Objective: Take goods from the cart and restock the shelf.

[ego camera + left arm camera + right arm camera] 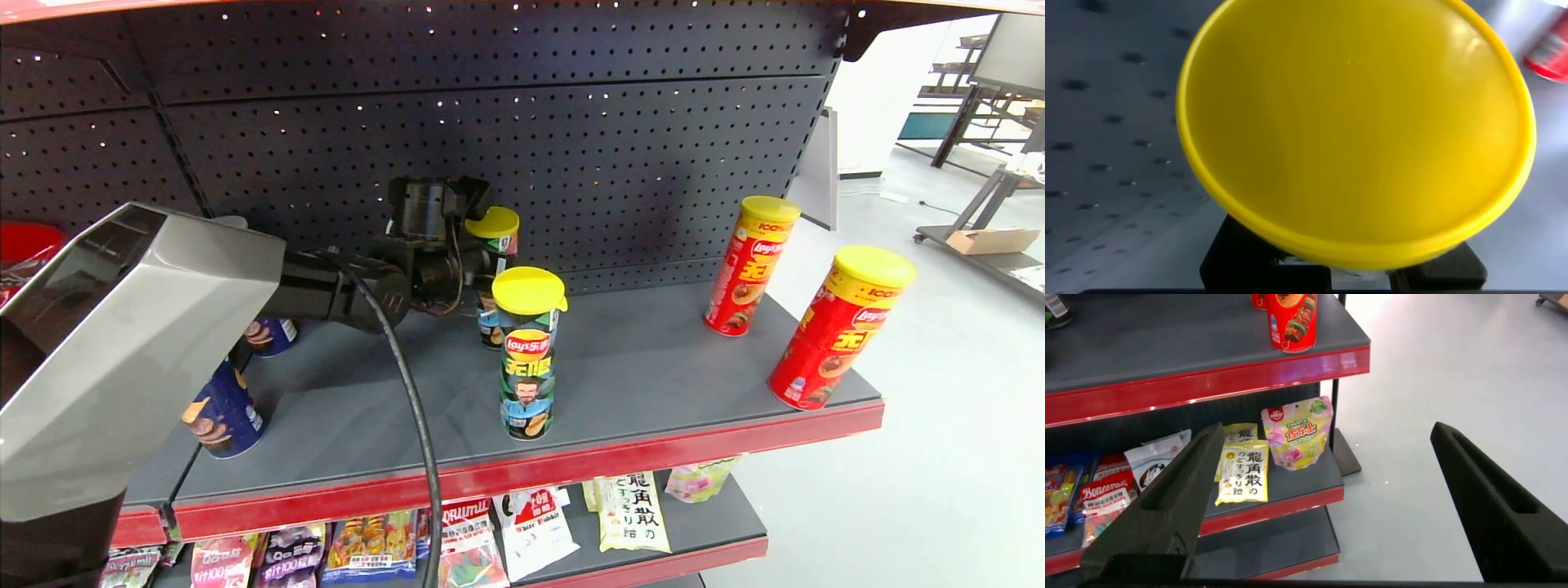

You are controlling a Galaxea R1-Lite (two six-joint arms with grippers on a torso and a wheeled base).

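Blue cans [224, 412]: standing far left on the shelf [653, 384].
Left gripper [480, 269]: clamped on the rear can [494, 224], right back by the pegboard [620, 163].
Front can [529, 351]: upright, just ahead of it.
Red cans [747, 265]: upright, far right.
Right gripper [1331, 531]: spread wide, empty, near the lower snack bags [1297, 433].

Printed labels wrap the chip cans [528, 359] and front the snack packets [629, 510].

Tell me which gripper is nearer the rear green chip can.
Left. The left gripper grips the rear can; the right gripper hangs open out by the lower shelf.
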